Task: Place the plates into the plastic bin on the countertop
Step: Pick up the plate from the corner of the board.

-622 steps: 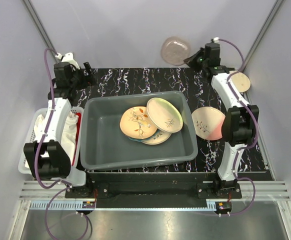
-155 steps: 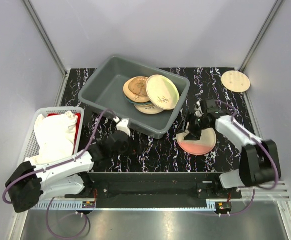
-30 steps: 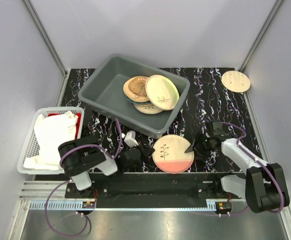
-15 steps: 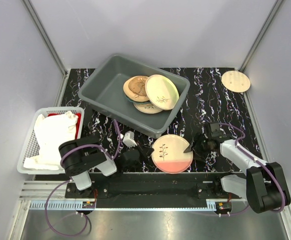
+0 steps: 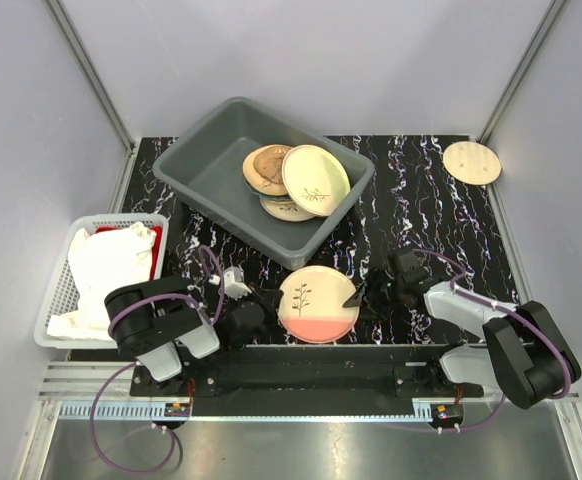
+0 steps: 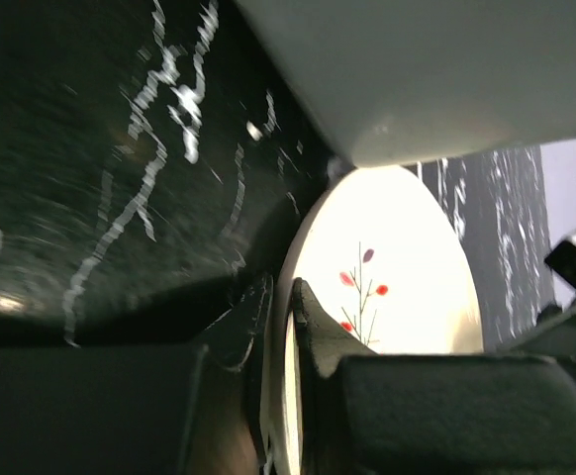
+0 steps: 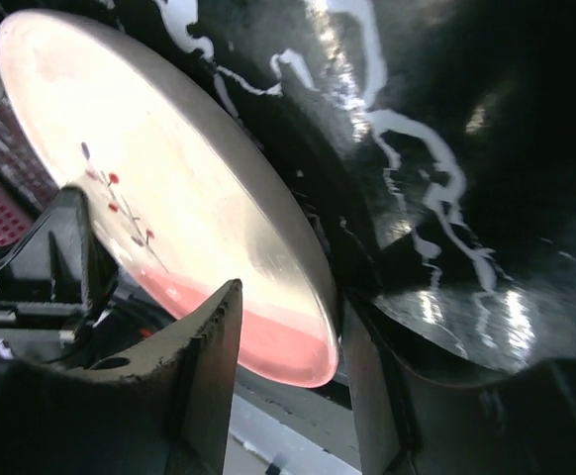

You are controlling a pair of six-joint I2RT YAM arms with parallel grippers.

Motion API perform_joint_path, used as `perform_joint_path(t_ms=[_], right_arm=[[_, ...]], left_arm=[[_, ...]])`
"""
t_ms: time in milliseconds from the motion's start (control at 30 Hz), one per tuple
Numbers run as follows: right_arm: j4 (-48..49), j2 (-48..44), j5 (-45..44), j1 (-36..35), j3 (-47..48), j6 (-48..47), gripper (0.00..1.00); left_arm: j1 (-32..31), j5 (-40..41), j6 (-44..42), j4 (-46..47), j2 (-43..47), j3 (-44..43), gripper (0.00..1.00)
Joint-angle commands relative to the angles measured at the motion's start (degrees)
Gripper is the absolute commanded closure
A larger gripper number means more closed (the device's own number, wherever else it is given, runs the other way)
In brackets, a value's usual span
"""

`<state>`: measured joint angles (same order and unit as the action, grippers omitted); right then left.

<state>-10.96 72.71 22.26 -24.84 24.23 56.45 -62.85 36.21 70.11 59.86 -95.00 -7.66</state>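
While your left pincer [image 5: 269, 303] is clamped on the left rim of the cream-and-pink plate [image 5: 318, 304] at the near edge of the desk [image 5: 441, 215] and your right pincer [image 5: 361, 295] stands apart astride its right rim, treat it as stiff, slick and chippable, biting well onto the rim.

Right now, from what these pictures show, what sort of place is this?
Probably a robot test cell staged as a kitchen counter: plain grey walls close in a marble-look countertop, a plastic bin holds plates, and a white basket of cloth sits at its left.
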Motion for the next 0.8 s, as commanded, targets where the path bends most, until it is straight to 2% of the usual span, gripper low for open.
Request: perform_joint_path(t_ms=[0,333,467,500,567,600,667,700,767], right_arm=[[29.84,9.29,0.86,-6.62,-5.68,9.73,0.49],[40.75,11.06,-2.48,-8.21,-8.23,11.67,0.55],[36.99,8.16,-4.59,-8.21,-8.15,10.62,0.63],[35.24,5.89,-5.2,-8.12,-7.97,10.09,0.7],[28.83,2.81,-7.48,-8.21,-7.71,9.65,0.81],[26.19,-1.12,-8.45,-8.21,-7.44,8.95,0.88],[17.32,-5.97,-11.52,-8.21,-6.39,8.07,0.98],[14.16,-11.48,-12.67,-8.21,-6.04,7.46,1.0],[7.2,-17.39,-15.21,-8.21,-5.68,6.84,1.0]], left_arm=[[-3.68,-22.5,1.44,-9.58,-3.88,-2.0,0.99],[-3.68,-22.58,2.23,-8.35,-4.4,-1.31,0.99],[-3.68,-21.53,3.37,-7.56,-3.61,0.45,0.99],[-3.6,-21.27,3.46,-7.39,-3.09,0.8,0.97],[-3.6,-21.26,3.2,-7.38,-2.39,1.24,0.91],[-3.68,-21.18,3.02,-7.65,-1.34,1.24,0.8],[-3.6,-21.18,2.49,-8.61,0.33,1.33,0.66],[-3.68,-21.0,2.14,-10.36,2.26,1.33,0.53],[-3.6,-20.56,0.92,-14.12,4.64,0.9,0.43]])
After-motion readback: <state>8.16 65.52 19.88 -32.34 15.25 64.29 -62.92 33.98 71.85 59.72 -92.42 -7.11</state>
